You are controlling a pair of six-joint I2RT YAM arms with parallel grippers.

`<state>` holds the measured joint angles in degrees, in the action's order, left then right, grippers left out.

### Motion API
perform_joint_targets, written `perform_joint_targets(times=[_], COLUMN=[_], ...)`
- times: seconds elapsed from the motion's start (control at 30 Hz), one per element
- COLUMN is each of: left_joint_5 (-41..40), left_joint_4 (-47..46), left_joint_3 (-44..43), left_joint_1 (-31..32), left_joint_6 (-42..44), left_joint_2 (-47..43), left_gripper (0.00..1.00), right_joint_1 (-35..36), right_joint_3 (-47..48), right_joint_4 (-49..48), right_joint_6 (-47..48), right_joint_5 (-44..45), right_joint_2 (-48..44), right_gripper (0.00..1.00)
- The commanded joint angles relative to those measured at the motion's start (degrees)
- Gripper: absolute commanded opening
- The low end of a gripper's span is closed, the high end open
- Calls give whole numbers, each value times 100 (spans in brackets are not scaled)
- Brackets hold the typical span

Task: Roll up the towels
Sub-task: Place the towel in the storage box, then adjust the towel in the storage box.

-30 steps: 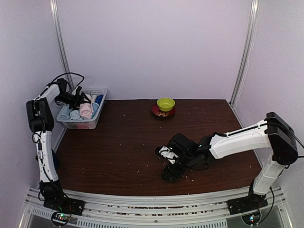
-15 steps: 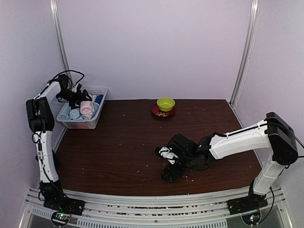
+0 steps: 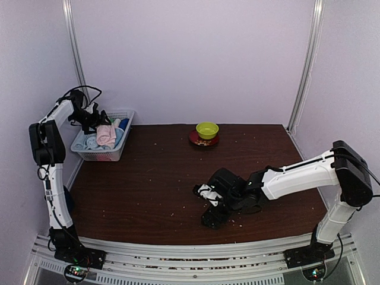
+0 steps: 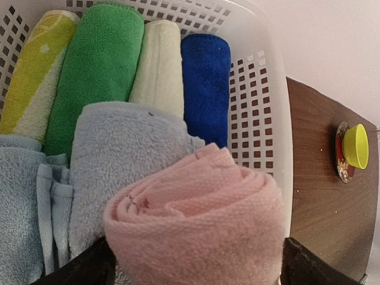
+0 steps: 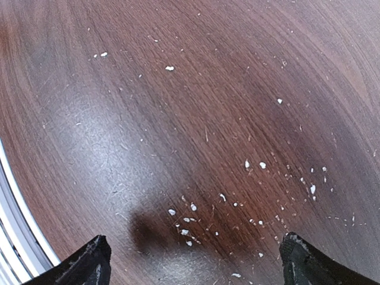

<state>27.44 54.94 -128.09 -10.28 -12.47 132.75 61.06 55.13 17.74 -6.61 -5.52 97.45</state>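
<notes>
One pink towel (image 4: 196, 217) clamped in left tool (image 4: 199, 264)

The basket (image 3: 98, 155) sits at the table's (image 3: 148, 190) far left corner, towels (image 4: 95, 65) side by side inside, another towel (image 4: 196, 219) above them. The bowl (image 3: 207, 128) stands on a plate (image 3: 205, 142) at the far middle.

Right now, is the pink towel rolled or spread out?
Rolled: the pink towel shows spiral layers, held in the left claw.

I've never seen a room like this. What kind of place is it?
Probably a robot practice booth: two arms bolted to a brown table, bare walls close around, and a basket of rolled towels.
</notes>
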Motion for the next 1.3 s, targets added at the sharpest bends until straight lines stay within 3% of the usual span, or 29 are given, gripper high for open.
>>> perform_joint_targets(times=[0.0, 0.4, 0.63, 0.83, 0.93, 1.1, 1.27], left_joint_5=[-353, -388, -1229, -699, -569, -911, -970], left_joint_4=[-200, -971, -2077, -4781, -5648, -6605, -7663], left_joint_3=[153, 989, 2115, 4906, 5980, 7318, 8215], left_joint_1=[-7, 162, 180, 139, 183, 313, 340], left_joint_6=[-97, -696, -1640, -3291, -4113, -5015, -5547], left_joint_2=[-363, -1126, -2145, -3853, -4488, -5308, -5535], left_gripper=[98, 98, 98, 98, 98, 98, 98], right_joint_1=[38, 77, 93, 115, 120, 144, 182], right_joint_3=[101, 103, 77, -5, -37, -38, -38], right_joint_4=[-25, -9, -12, -57, -91, -95, -89], right_joint_6=[2, 19, 54, 116, 134, 134, 134], right_joint_5=[77, 133, 282, 505, 524, 517, 550], right_joint_2=[-92, -81, -163, -337, -422, -471, -541], right_gripper=[100, 100, 100, 100, 100, 100, 100])
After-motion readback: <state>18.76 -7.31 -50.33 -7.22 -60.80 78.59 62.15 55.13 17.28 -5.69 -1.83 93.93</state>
